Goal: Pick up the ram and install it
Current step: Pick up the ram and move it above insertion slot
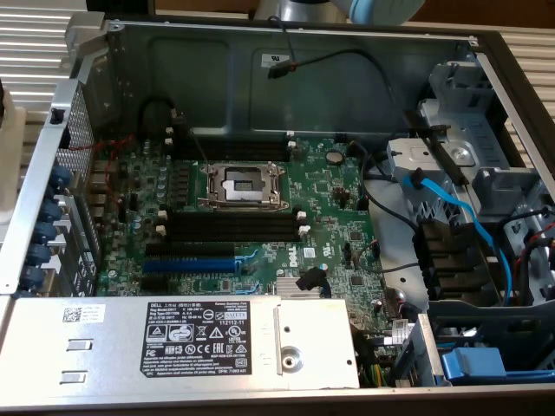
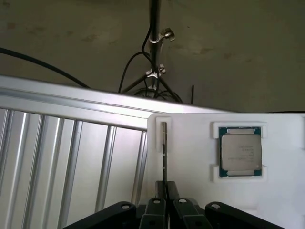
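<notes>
In the exterior view, the open computer case (image 1: 486,78) lies flat with the motherboard (image 1: 347,225) exposed. The black memory slots (image 1: 234,224) run across the middle of the board, just below the CPU socket (image 1: 243,184), and their white end clips stand at both the left and right ends. None of these slots has a stick in it. The blue expansion slot (image 1: 186,264) lies just beside them, nearer the power supply (image 1: 113,347) that covers the board's near edge.

In the wrist view, the gripper (image 2: 165,202) is pressed together on the ram (image 2: 164,152). The ram shows edge-on as a thin dark strip standing in a narrow slot of the white tray (image 2: 190,191). That slot is close to the tray's edge, which borders a ribbed metal surface (image 2: 71,157). A processor (image 2: 240,151) sits in its own recess further in, well apart from the ram. The fingers (image 2: 155,206) pinch the strip from both flat sides.

The step in hand looks like taking the ram out of its holder. To do it well, the pinch should stay square on the flat faces and central along the stick. The pull should run straight out along the slot, since any twist or sideways drag could jam the board against the slot walls or tilt it in the grip.
</notes>
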Action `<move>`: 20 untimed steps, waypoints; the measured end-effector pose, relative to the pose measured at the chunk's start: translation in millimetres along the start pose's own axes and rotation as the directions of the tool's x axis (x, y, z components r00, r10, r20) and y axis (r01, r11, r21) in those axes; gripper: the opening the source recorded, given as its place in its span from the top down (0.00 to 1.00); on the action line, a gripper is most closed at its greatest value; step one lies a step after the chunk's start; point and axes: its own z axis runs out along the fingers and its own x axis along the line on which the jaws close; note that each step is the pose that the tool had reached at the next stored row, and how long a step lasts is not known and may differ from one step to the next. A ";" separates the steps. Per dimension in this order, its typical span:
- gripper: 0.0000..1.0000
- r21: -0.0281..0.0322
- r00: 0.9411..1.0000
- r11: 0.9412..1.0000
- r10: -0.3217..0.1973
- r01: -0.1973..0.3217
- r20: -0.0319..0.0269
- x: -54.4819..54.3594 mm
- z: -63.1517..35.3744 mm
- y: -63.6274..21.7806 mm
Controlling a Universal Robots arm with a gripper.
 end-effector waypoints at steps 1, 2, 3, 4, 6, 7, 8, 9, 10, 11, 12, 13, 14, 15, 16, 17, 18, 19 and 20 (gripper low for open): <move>0.88 0.000 1.000 1.000 0.000 0.000 0.000 -1.1 -2.2 0.0; 0.88 0.000 1.000 1.000 0.000 0.000 0.000 -1.7 -4.4 0.1; 0.88 0.000 1.000 1.000 0.000 0.000 0.000 -2.0 -7.8 0.2; 0.88 0.000 1.000 1.000 0.000 0.000 0.000 -2.0 -10.3 0.3; 0.88 0.000 1.000 1.000 0.000 0.000 0.000 -2.1 -21.9 0.7; 0.88 0.000 1.000 1.000 0.000 0.000 0.000 -2.1 -26.2 0.9; 0.88 0.000 1.000 1.000 0.000 0.000 -0.001 -2.0 -30.6 1.0; 0.88 0.000 1.000 1.000 0.000 0.000 -0.001 -2.0 -35.1 1.2; 0.88 0.000 1.000 1.000 0.000 0.000 -0.001 -2.0 -39.7 1.3; 0.88 0.000 1.000 1.000 0.000 0.000 -0.002 -2.0 -44.3 1.5; 0.88 -0.001 1.000 1.000 0.000 0.000 -0.003 -2.1 -48.8 1.7; 0.88 -0.001 1.000 1.000 0.000 0.000 -0.004 -2.0 -57.9 1.9; 0.88 -0.001 1.000 1.000 0.000 0.000 -0.005 -2.1 -62.6 2.1; 0.88 -0.001 1.000 1.000 0.000 0.000 -0.005 -2.1 -67.0 2.3; 0.88 -0.001 1.000 1.000 0.000 0.000 -0.006 -2.1 -71.5 2.4; 0.88 -0.001 1.000 1.000 0.000 0.000 -0.007 -2.1 -76.1 2.6; 0.88 -0.001 1.000 1.000 0.000 0.000 -0.008 -2.1 -80.5 2.8; 0.88 -0.002 1.000 1.000 0.000 0.000 -0.010 -2.2 -84.0 2.9; 0.88 -0.002 1.000 1.000 0.001 -0.001 -0.015 -2.2 -86.4 3.0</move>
